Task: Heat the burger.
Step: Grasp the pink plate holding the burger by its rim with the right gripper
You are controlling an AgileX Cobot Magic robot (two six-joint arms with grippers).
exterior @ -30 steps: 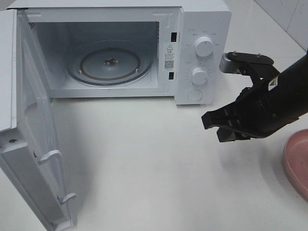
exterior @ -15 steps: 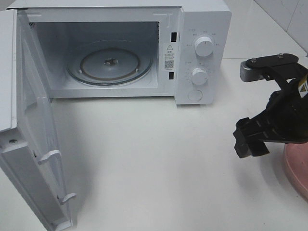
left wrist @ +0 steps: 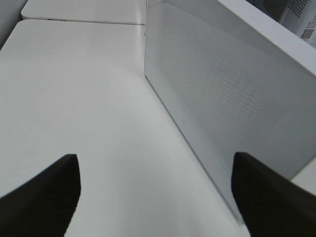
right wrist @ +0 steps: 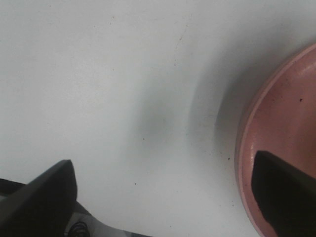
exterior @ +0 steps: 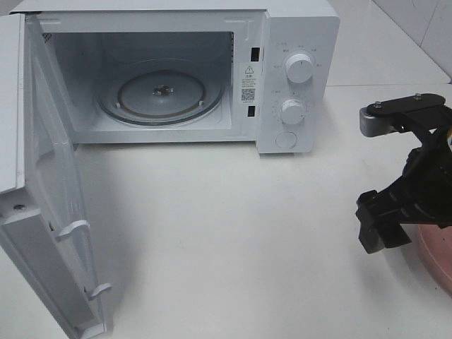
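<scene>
The burger is out of view in every frame. The white microwave [exterior: 296, 42] stands at the back with its door [exterior: 49, 212] swung wide open to the left, and its glass turntable [exterior: 161, 95] is bare. My right gripper [exterior: 381, 222] hangs open at the right edge of the table, beside and partly over the pink plate [exterior: 439, 258]. In the right wrist view, the right gripper [right wrist: 165, 197] holds nothing; one finger is over the plate [right wrist: 286, 123], the other over bare table. My left gripper [left wrist: 155, 197] is open and empty beside the door's mesh panel [left wrist: 222, 98].
The microwave's two knobs [exterior: 299, 69] and its round button [exterior: 286, 140] face the front. White tabletop [exterior: 233, 240] stretches in front of the oven. A tiled wall rises at the back right.
My right arm has swung to the right, away from the microwave's control panel, and now sits at the pink plate's edge. The left gripper and the microwave have not moved.
</scene>
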